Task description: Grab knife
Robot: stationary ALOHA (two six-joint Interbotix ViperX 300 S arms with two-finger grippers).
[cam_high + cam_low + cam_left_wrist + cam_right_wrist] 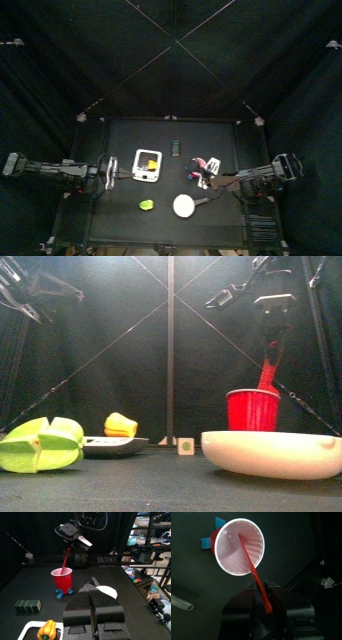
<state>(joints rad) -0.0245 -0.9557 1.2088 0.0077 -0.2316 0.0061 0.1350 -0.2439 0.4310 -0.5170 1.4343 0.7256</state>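
Observation:
A red plastic knife (pixel 255 569) leans inside a red cup (pixel 238 547), handle end sticking up over the rim. My right gripper (pixel 264 598) is above the cup with its jaws closed on the knife's handle. In the front view the knife (pixel 270 368) rises from the cup (pixel 254 411) into the right gripper (pixel 275 318). The left wrist view shows the same cup (pixel 61 579), knife (pixel 66 558) and right gripper (pixel 79 539) from across the table. My left gripper (pixel 93 594) rests at the table's left side, jaws together, holding nothing.
A white pan (pixel 267 452) lies in front of the cup. A green fruit (pixel 40 444) sits front left. A yellow pepper (pixel 120 424) lies on a white tray (pixel 140 175). A dark green block (pixel 28 606) stands near the tray.

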